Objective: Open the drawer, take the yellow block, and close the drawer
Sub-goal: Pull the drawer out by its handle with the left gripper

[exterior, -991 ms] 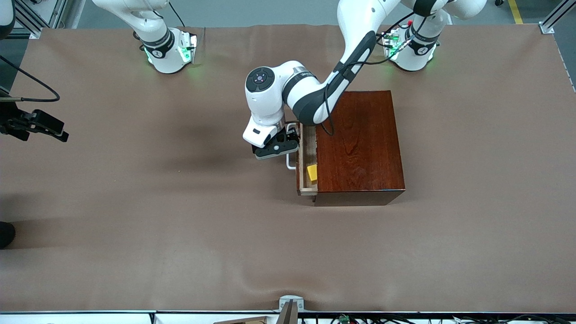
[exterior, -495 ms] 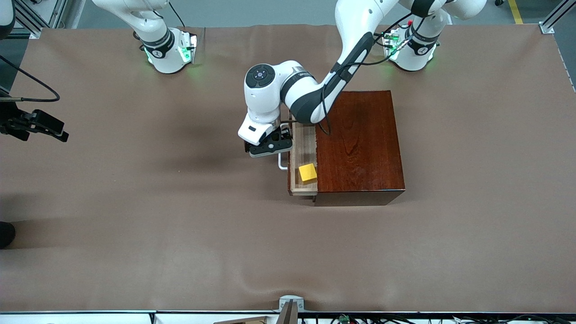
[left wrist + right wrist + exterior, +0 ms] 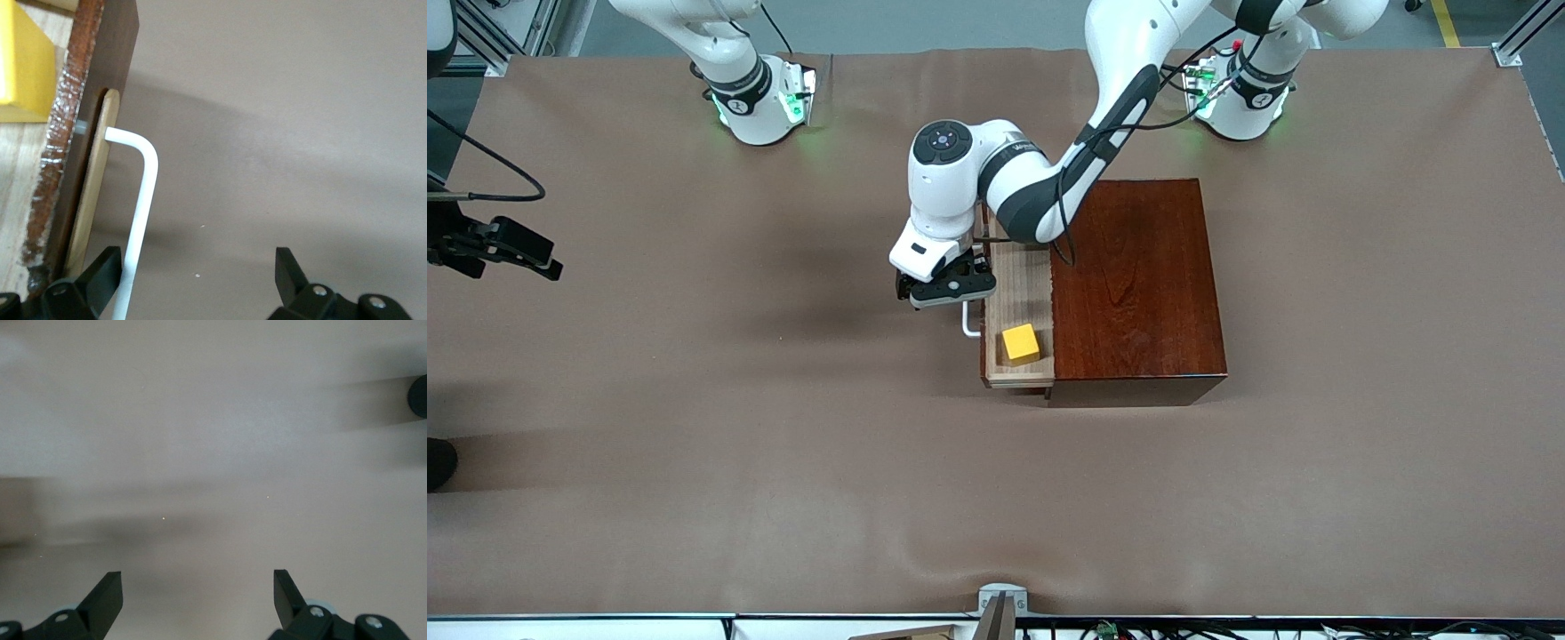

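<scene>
The left arm's black two-finger gripper (image 3: 950, 289) sits low at the white U-shaped bar handle (image 3: 968, 322) of the pale-wood drawer (image 3: 1016, 298), its fingers (image 3: 100, 277) spread wide; in the left wrist view one finger lies against the bar while the other stands well clear over bare cloth, so the handle is hooked rather than pinched. The drawer's dark reddish-brown front (image 3: 83, 120) carries that handle, and the tray stands pulled partway out of the glossy mahogany-coloured wooden box (image 3: 1138, 284), toward the right arm's end of the table. Inside the tray, at about five o'clock from the gripper in the front view, rests the small bright yellow cube (image 3: 1020, 343), near the tray's end closer to the front camera and just beside the box's edge. The brown cloth-covered table (image 3: 694, 427) spreads around. At roughly nine o'clock, by the table's edge at the right arm's end, the right arm's black gripper (image 3: 503, 244) waits, fingers (image 3: 103, 597) wide apart and holding nothing.
</scene>
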Controlling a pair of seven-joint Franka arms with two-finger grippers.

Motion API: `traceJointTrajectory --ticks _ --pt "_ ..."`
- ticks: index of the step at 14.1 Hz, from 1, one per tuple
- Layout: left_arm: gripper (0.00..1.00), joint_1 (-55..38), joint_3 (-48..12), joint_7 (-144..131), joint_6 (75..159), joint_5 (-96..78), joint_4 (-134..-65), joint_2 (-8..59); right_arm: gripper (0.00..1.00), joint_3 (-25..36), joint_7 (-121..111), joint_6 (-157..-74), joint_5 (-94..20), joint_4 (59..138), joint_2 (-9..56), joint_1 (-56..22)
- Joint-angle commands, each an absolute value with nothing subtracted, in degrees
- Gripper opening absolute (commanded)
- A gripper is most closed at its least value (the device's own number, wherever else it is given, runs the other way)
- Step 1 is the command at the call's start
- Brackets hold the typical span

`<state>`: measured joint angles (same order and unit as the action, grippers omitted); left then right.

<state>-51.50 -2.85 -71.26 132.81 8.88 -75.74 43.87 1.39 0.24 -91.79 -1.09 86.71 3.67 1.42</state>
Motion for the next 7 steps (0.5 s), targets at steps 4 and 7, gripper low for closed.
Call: traceJointTrajectory --ticks 4,7 --pt "1.0 -52.9 -3.2 -72.9 142.3 7.4 -73.2 47.5 1.0 0.7 -0.2 -92.0 -1.5 87.3 3.0 2.4" --pt "1.0 -52.9 -3.1 -72.5 143.4 7.4 -73.2 47.7 1.0 0.7 -0.2 -92.0 -1.4 87.3 3.0 2.4"
